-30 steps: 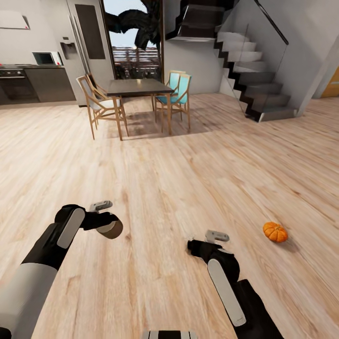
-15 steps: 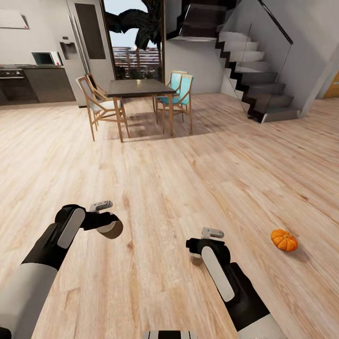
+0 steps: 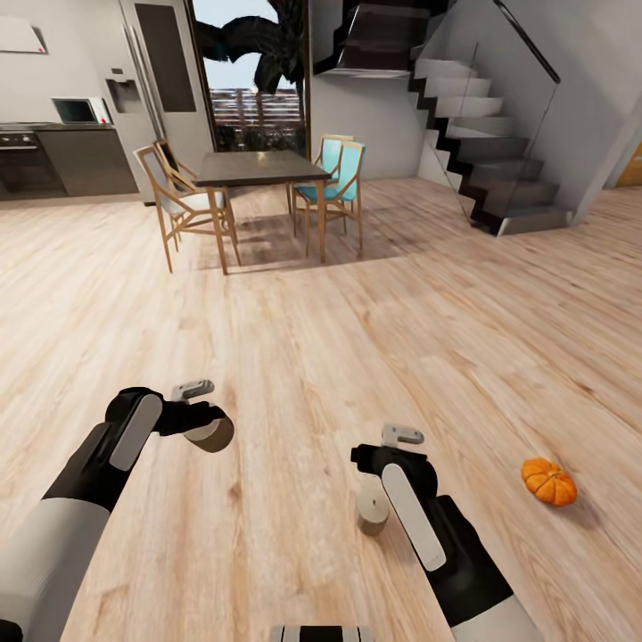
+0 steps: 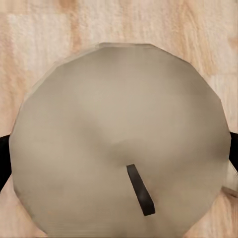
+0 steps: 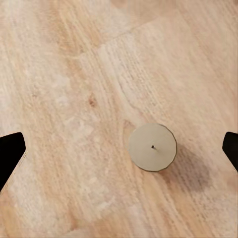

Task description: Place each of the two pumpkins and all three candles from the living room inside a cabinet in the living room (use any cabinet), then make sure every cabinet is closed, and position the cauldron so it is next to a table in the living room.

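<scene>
While its left gripper (image 3: pixel 207 426) pinches one beige candle (image 3: pixel 209 435) and holds it above the wooden floor (image 3: pixel 294 357), the robot's right gripper (image 3: pixel 379 481) hovers with jaws spread wide over a second candle (image 3: pixel 372 515) standing upright on the boards at near centre. The right wrist view shows that candle (image 5: pixel 152 147) between the two dark fingertips (image 5: pixel 10 153), though sitting nearer one of them than the other. An orange pumpkin (image 3: pixel 548 481) lies on the floor to the near right, well apart from both arms. A dining table (image 3: pixel 254 167) with chairs (image 3: pixel 178 201) stands at the far side of the room, stairs (image 3: pixel 481 134) at the far right.

The step in hand appears to be picking up the second candle. To do it well, the right arm should probably first shift sideways until the wick sits midway between the fingers, then descend straight down and close on the candle's round side. A lopsided approach risks nudging the stubby cylinder over or sending it rolling. The left arm's grip should be kept steady meanwhile.
</scene>
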